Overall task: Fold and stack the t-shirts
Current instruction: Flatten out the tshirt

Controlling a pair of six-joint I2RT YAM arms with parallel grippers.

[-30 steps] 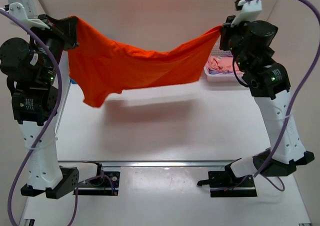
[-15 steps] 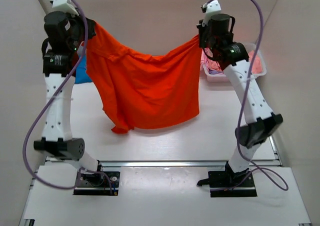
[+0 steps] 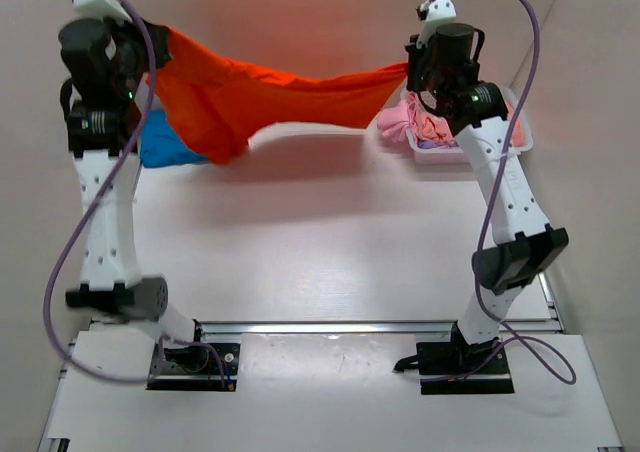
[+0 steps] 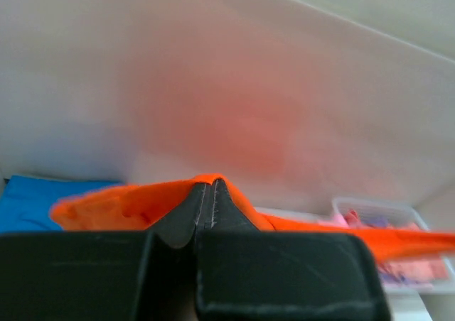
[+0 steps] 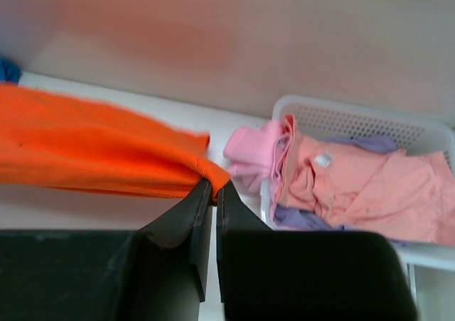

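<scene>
So both jaws are clamped on the one orange t-shirt (image 3: 270, 92), stretched midair over the table (image 3: 320, 242); one blue t-shirt (image 3: 165, 144) lies far left; only right wrist clearly shows the lilac piece (image 5: 298, 218) in the basket (image 5: 341, 111)

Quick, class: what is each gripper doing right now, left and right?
Left gripper: shut on the orange-red t-shirt.
Right gripper: shut on that shirt's other end.

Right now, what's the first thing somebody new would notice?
The bright orange t-shirt hangs stretched in the air between the left gripper and right gripper, both shut on it. Next come the blue t-shirt lying far left and the white basket of pink shirts far right.
</scene>
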